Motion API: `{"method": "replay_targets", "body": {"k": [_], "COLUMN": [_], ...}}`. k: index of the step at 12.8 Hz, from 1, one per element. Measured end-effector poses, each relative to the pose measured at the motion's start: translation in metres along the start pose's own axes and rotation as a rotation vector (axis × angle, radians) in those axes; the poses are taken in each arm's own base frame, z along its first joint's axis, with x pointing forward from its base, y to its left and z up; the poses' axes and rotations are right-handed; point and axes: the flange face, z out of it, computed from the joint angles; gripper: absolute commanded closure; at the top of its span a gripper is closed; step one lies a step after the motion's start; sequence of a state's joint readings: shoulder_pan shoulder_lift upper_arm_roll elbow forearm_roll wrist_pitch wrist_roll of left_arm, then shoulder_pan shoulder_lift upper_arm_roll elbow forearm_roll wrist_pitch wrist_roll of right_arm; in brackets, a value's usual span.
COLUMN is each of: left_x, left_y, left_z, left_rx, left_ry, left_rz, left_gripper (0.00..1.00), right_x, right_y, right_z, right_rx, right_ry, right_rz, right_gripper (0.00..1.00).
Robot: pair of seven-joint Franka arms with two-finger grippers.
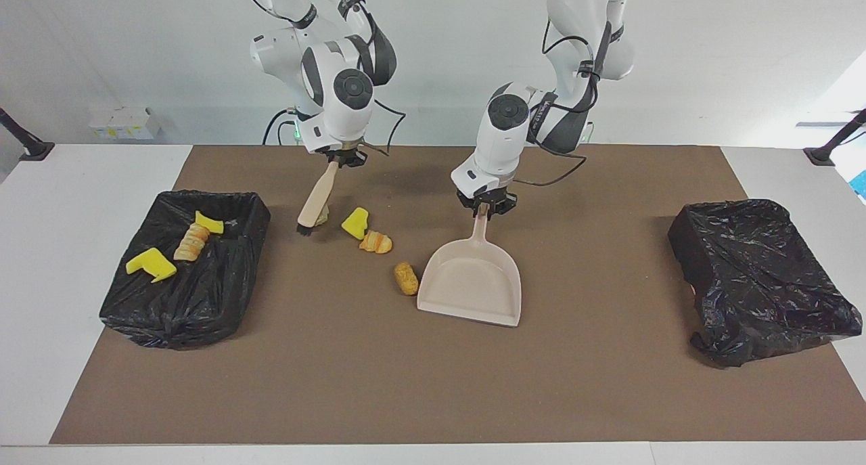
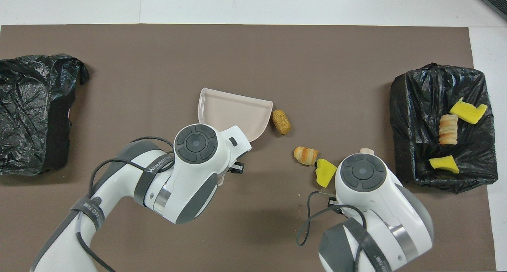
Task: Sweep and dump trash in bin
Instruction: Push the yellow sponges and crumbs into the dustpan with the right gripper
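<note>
On the bench, a brown mat is spread | left end effector clamped on dustpan handle | right end effector clamped on brush | trash lying beside dustpan, some in the black-lined bin

Brown mat on the tabletop: the strip farthest from the robots is bare across its whole width, so free passage there. Mid-mat is crowded. The beige plastic dustpan, w/ its handle clamped in the left gripper, has a tan bread-like lump touching or just beside its edge. Nearer the robots lie an orange-striped bread lump and a yellow foam chunk, touching. The wooden-handled brush slants down from the right gripper, blocking the gap btw. those scraps and the black-bagged bin w/ scraps in it. The wide gap btw. dustpan and the crumpled black-bagged bin at the left arm's end is open.
</note>
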State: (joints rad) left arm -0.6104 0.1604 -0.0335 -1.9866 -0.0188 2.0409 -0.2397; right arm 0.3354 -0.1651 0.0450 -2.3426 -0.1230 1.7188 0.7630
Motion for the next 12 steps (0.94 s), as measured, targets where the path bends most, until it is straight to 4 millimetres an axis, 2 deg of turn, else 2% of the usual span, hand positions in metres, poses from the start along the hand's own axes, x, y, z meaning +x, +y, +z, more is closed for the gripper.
{"method": "replay_targets", "body": {"k": [2,4,7,9,12], "left_x": [-0.003,-0.005,-0.003,-0.002,-0.002], "left_y": [-0.007,-0.013,-0.028,-0.035,-0.036], "left_z": [-0.009,-0.011,-0.012,-0.012,-0.01], "left_rx": [0.046,0.056,0.051,0.063,0.068], "left_ry": [-0.043,-0.057,-0.071,-0.079,-0.089], "left_rz": [0.149,0.248,0.417,0.554,0.661], "left_gripper": [0.95,1.0,1.0,1.0,1.0], "right_x": [0.011,0.005,-0.004,-0.012,-0.025], "right_y": [0.024,0.031,0.018,0.002,-0.03], "right_z": [0.017,0.035,0.068,0.065,0.058], "right_rx": [-0.019,-0.014,0.024,0.067,0.15], "right_ry": [-0.027,-0.026,0.021,0.033,0.032], "right_rz": [0.019,0.022,-0.002,-0.016,0.0], "right_gripper": [1.0,1.0,1.0,1.0,1.0]}}
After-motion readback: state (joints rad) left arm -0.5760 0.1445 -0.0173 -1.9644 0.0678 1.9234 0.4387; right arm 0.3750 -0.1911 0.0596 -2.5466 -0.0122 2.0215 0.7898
